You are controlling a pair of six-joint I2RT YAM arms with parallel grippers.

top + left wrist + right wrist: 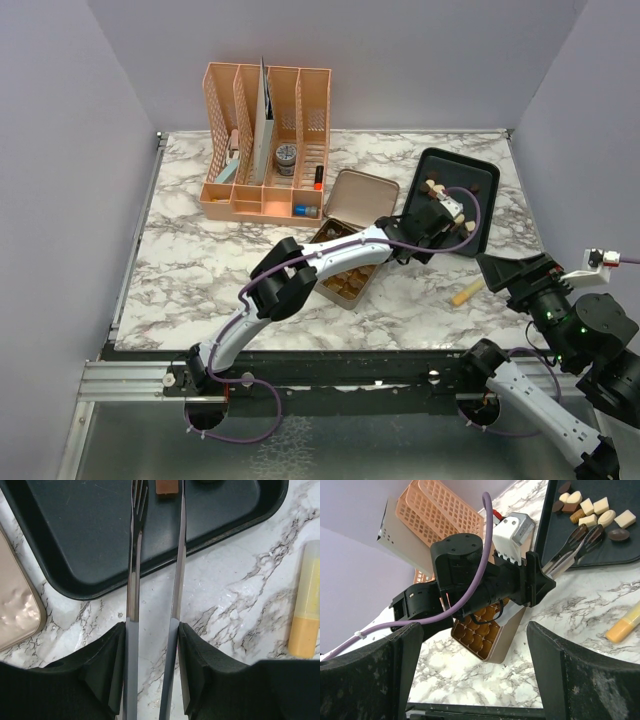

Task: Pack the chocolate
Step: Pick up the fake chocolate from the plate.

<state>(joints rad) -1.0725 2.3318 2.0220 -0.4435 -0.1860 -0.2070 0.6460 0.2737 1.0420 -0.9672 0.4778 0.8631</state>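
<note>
Chocolate (441,196) pieces, cream-white, light and dark brown, lie in the left and near parts of a black tray (482,236); they also show in the right wrist view (592,511). My left gripper (416,238) (152,630) is shut on metal tongs (176,570), whose tips (580,534) reach over the tray among the pieces. One brown piece (166,487) sits between the tong tips. The open gold tin (346,281) (482,635) lies under my left arm, with its lid (356,195) behind it. My right gripper (512,270) (472,630) is open and holds nothing, near the tray's front corner.
A yellow stick (467,292) (307,610) lies on the marble in front of the tray. A peach desk organizer (265,140) (440,510) with small items stands at the back left. Grey walls close in the table on three sides.
</note>
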